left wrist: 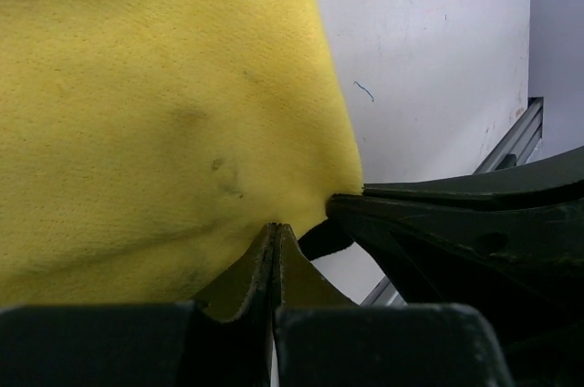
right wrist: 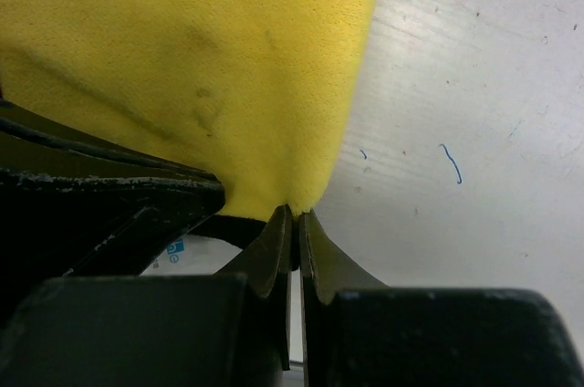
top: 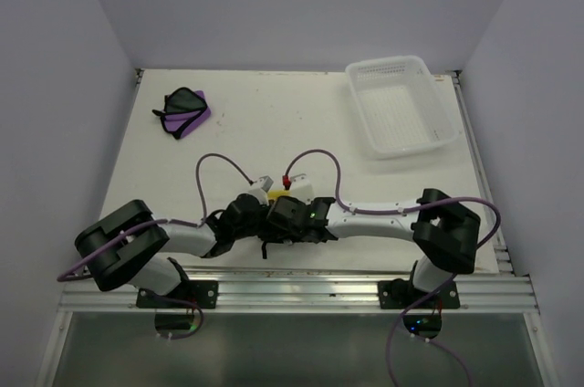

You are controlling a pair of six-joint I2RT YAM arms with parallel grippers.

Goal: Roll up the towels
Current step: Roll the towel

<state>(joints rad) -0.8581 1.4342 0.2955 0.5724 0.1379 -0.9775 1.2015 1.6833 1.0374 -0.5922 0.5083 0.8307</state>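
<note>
From above, the left arm [top: 187,236] and right arm [top: 374,216] fold inward and meet at the middle of the bench's [top: 274,141] near edge. Only a sliver of the yellow towel [top: 278,193] shows between their wrists. The purple towel [top: 182,111] lies crumpled by the far-left corner, well apart from the arms. A white perforated plastic basket [top: 401,104] sits at the far-right corner, and the bench's middle lies bare between them. In the left wrist view, the left end effector [left wrist: 276,230] has its fingers pressed together on the yellow towel's lower edge, and the cloth fills the upper left. The right end effector [left wrist: 456,227] crowds in just beside it, with the aluminium rail [left wrist: 511,145] of the near edge behind. In the right wrist view, the right end effector is clamped on the towel's bottom corner. Bare bench opens to the right, marked by a small blue squiggle [right wrist: 452,163]. A scrap of white label [right wrist: 173,250] with blue print is too small to read.
</note>
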